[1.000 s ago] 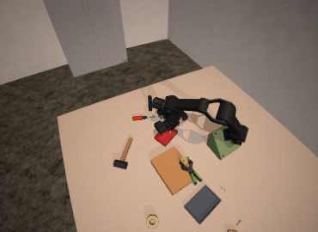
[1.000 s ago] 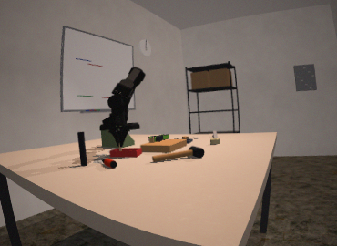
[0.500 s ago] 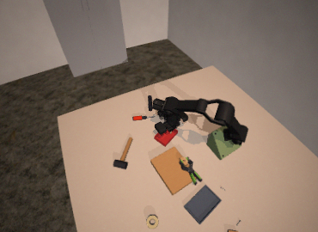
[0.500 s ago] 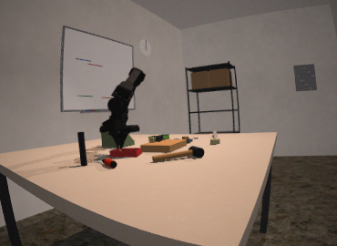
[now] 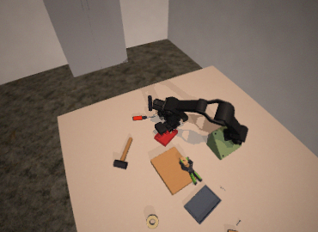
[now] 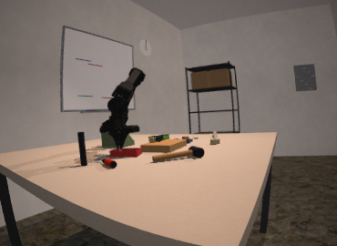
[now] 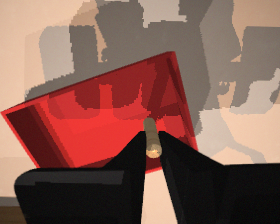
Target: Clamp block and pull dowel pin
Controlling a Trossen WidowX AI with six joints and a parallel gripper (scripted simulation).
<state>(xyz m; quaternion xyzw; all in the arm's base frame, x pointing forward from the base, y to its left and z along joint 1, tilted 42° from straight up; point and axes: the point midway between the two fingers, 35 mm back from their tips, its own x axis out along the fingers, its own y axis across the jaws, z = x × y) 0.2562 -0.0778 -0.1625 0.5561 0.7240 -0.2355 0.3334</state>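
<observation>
My gripper (image 7: pixel 151 137) is shut on a short tan dowel pin (image 7: pixel 151 137), held upright between the fingertips. It hangs just over the edge of an open red tray (image 7: pixel 101 120). In the top view the gripper (image 5: pixel 164 126) is low over the tray (image 5: pixel 166 138), and the exterior view shows the same, with the gripper (image 6: pixel 119 145) above the tray (image 6: pixel 126 151). The wooden board (image 5: pixel 174 169) lies to the tray's front right. The green and black spring clamp (image 5: pixel 192 170) lies at the board's right edge, with a small tan block (image 5: pixel 184 160) at its jaws. The bench stop is too small to make out.
A hammer (image 5: pixel 123 154) lies left of the board. A red-handled screwdriver (image 5: pixel 139 118) and an upright black cylinder (image 5: pixel 149 102) are behind the tray. A dark grey pad (image 5: pixel 202 204) and a tape roll (image 5: pixel 152 221) lie near the front. The arm's green base (image 5: pixel 223 143) stands at the right.
</observation>
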